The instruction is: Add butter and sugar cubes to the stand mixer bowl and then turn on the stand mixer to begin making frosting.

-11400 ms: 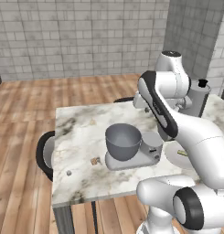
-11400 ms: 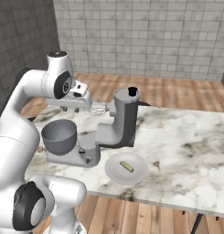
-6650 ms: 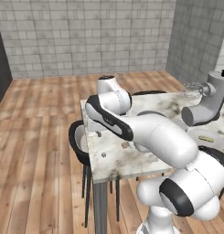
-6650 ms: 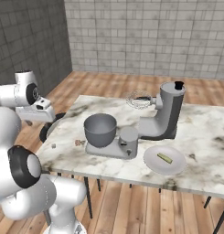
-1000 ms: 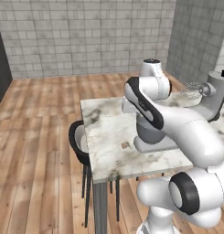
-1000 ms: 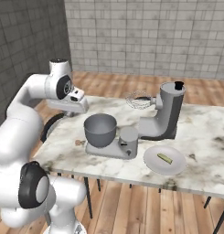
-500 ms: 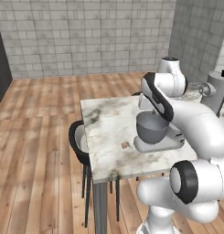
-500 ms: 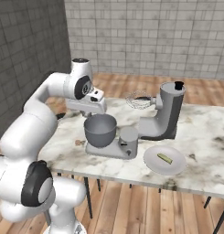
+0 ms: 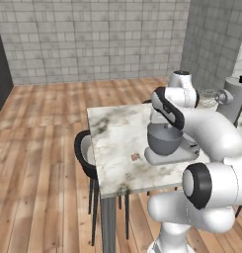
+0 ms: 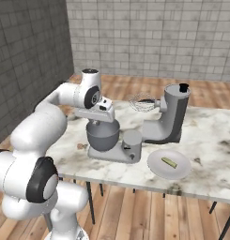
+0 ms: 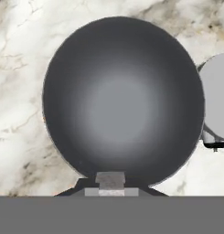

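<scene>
Left base view, L to R: dark round-backed chair [image 9: 84,150] at the left edge of the white-and-grey marble table [image 9: 112,143]. On the tabletop nr the front, a tiny tan-brown sugar cube [image 9: 135,157], just left of the flat grey base of the stand mixer [image 9: 234,99]. On that base sits the deep round dark grey metal mixer bowl [image 9: 163,142]. The white arm w/ dark joints bends over the bowl; its hand end sits right above the rim. Mixer's grey column w/ black knob stands at far right, wire whisk [image 9: 209,94] sticking out toward the arm.

Right base view, L to R: sugar cube [image 10: 80,146] on the marble, near but apart from the mixer base. Gripper [image 10: 98,120] points down directly over the bowl [image 10: 103,136], fingers just above the opening; not touching the bowl as far as can be told. Mixer [image 10: 170,117] upright w/ head tilted back, whisk [image 10: 142,103] up in the air, well clear of the bowl. Right of the base, a flat round white plate [image 10: 159,169] carries the thin pale yellow-green butter stick [image 10: 169,162], lying flat nr the middle.

Hand view: looks straight down into the bowl [image 11: 122,100], nothing seen inside. Marble around it; rounded grey part of the mixer base at the right edge. Gripper [image 11: 110,180] at bottom centre: fingers drawn together, a small pale grey-tan block seen right at the tips; can't tell if it's a cube being held.
</scene>
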Tool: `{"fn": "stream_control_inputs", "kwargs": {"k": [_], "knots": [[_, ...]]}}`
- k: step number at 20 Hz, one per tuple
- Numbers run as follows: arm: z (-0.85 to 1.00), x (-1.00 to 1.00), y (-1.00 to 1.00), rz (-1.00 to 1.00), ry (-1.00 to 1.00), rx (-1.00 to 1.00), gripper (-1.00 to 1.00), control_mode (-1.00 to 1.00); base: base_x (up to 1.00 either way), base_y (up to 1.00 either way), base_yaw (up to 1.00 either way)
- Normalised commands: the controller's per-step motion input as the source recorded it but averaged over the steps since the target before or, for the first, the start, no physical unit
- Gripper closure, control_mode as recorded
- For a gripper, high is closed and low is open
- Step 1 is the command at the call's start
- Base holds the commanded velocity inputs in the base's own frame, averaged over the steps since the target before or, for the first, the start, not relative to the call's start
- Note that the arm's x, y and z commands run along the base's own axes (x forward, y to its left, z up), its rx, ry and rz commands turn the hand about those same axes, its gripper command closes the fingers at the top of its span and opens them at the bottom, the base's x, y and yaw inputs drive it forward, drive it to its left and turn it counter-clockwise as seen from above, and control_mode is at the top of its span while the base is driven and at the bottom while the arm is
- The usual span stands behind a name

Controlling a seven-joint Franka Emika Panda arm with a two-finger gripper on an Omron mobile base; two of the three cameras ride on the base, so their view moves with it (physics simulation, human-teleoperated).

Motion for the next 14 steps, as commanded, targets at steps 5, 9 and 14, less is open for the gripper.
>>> {"fn": "stream_control_inputs", "kwargs": {"k": [5, 9, 14], "knots": [[-0.45, 0.44, 0.00, 0.00, 0.05, 0.00, 1.00, -1.00, 0.00, 0.00, 0.00], [-0.46, 0.26, 0.00, 0.00, 0.04, -0.01, 1.00, -1.00, 0.00, 0.00, 0.00], [-0.37, 0.21, -0.02, 0.00, 0.04, 0.00, 1.00, -1.00, 0.00, 0.00, 0.00]]}}
